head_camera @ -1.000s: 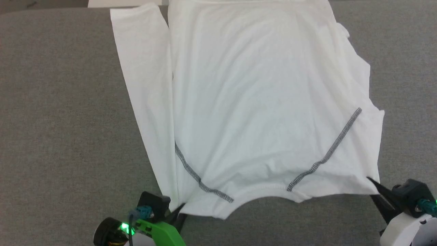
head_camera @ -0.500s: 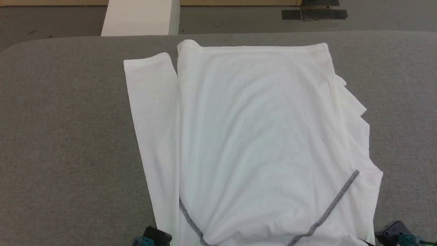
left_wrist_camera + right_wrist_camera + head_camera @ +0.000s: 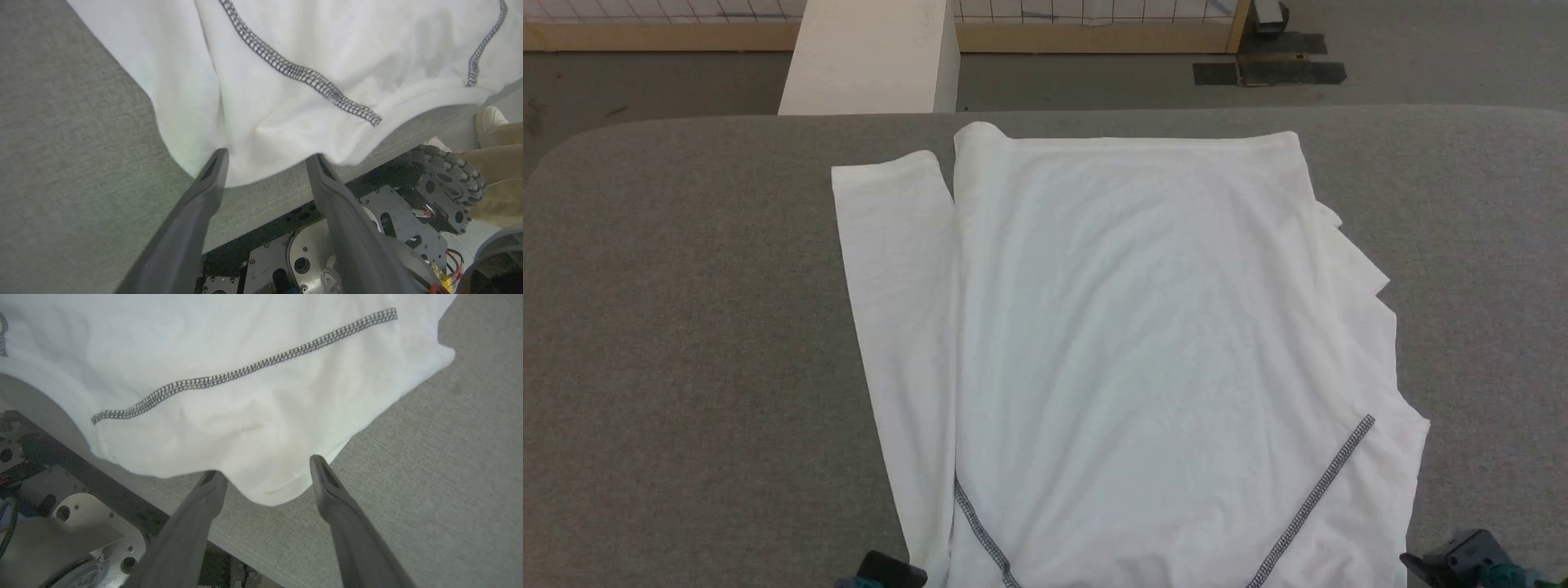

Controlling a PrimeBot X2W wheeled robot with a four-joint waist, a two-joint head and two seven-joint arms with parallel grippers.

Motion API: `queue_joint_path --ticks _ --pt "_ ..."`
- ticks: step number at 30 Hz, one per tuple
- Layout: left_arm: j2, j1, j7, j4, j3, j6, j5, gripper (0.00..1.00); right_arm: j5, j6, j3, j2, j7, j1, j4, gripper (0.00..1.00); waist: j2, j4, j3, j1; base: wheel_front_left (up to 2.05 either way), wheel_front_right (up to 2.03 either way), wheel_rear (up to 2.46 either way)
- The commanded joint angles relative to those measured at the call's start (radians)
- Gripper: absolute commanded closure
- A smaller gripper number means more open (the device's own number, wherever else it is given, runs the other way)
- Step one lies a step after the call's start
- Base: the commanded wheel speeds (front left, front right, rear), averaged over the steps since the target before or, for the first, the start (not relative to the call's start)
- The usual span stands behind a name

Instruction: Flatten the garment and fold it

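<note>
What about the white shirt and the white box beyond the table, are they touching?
Apart. The head view shows a strip of bare grey table between the far hem of the garment and the white box.

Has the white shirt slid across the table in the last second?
Yes, toward the robot: the cuff of the garment lay at the far edge of the table; now bare grey shows between them.

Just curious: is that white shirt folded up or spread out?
Spread out: the shirt lies flat on the grey table, body unfolded, one sleeve straight beside it.
</note>
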Motion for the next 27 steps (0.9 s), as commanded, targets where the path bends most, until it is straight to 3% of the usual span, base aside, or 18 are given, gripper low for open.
queue_joint_path --ticks 1,7,11,15,22,27 --pt "-0.001 0.024 -0.015 -0.005 0.010 0.004 -0.002 0.00 0.012 -0.002 -0.011 -0.001 -0.015 0.009 -0.004 0.00 0.0000 0.001 -0.008 0.0001 0.00 0.00 0.00" --pt "-0.020 0.059 -0.147 -0.106 0.130 0.067 -0.043 0.00 0.094 -0.002 -0.147 0.038 -0.037 0.039 -0.074 0.00 0.0000 0.002 -0.026 0.0001 0.00 0.00 0.00" --pt "-0.040 0.083 -0.250 -0.200 0.219 0.110 -0.060 0.00 0.139 -0.002 -0.272 0.103 -0.049 0.058 -0.154 0.00 0.0000 0.002 -0.033 0.0001 0.00 0.00 0.00" --pt "-0.103 0.066 -0.418 -0.234 0.306 0.167 -0.021 0.00 0.064 -0.002 -0.408 0.225 -0.124 0.028 -0.200 0.00 0.0000 0.001 -0.027 0.0001 0.00 0.00 0.00" --pt "-0.246 0.034 -0.672 -0.134 0.328 0.175 0.048 0.00 -0.120 -0.002 -0.409 0.415 -0.303 -0.055 -0.138 0.00 0.0000 -0.014 -0.013 0.0001 0.00 0.00 0.00" --pt "-0.273 0.008 -0.695 -0.021 0.327 0.168 0.164 0.00 -0.200 -0.002 -0.372 0.483 -0.407 -0.091 -0.056 0.00 0.0000 -0.018 -0.008 0.0001 0.00 0.00 0.00"
